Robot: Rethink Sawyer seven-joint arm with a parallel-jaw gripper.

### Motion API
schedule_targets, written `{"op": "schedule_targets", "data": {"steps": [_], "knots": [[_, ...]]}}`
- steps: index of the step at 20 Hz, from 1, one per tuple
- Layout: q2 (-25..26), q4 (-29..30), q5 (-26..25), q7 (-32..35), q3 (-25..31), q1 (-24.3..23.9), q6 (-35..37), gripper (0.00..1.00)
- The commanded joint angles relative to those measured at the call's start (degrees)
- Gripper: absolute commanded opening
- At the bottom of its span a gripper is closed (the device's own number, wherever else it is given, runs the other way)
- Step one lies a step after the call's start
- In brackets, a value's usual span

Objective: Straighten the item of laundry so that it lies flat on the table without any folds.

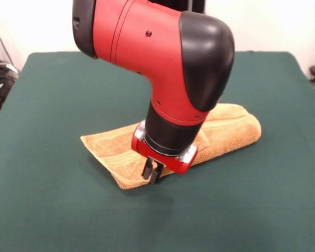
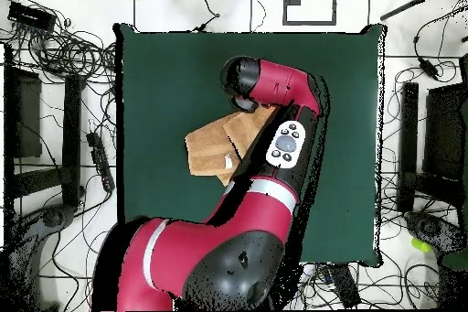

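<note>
The orange-tan towel (image 1: 228, 128) lies folded over on the green table (image 1: 52, 205), a little in front of the middle, running from left to right with a rolled fold at its right end. My gripper (image 1: 151, 174) points down at the towel's near edge, left of its middle, with the fingers close together and pinching the cloth there. In the overhead view the towel (image 2: 208, 148) shows as a folded tan patch left of the arm. The arm hides the gripper and the rest of the towel there.
The red and black arm (image 1: 163, 58) reaches over the towel's middle and hides it. Green tabletop (image 2: 160, 70) spreads wide on all sides of the towel. Cables and equipment (image 2: 64, 52) lie on the floor around the table.
</note>
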Motion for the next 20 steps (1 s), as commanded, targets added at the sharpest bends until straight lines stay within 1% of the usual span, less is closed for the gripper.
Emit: {"op": "schedule_targets", "data": {"steps": [1,6,9,16,20], "knots": [[3.5,5.0,3.2,16.0,8.8,2.6,-4.6,0.0],[3.6,5.3,4.3,18.0,9.3,2.7,-6.3,0.0],[3.2,5.9,5.7,17.6,11.5,1.8,-6.7,0.0],[1.3,11.0,10.6,19.5,15.9,0.5,-14.1,0.0],[-0.6,15.3,13.6,18.2,20.7,-1.1,-20.9,0.0]]}}
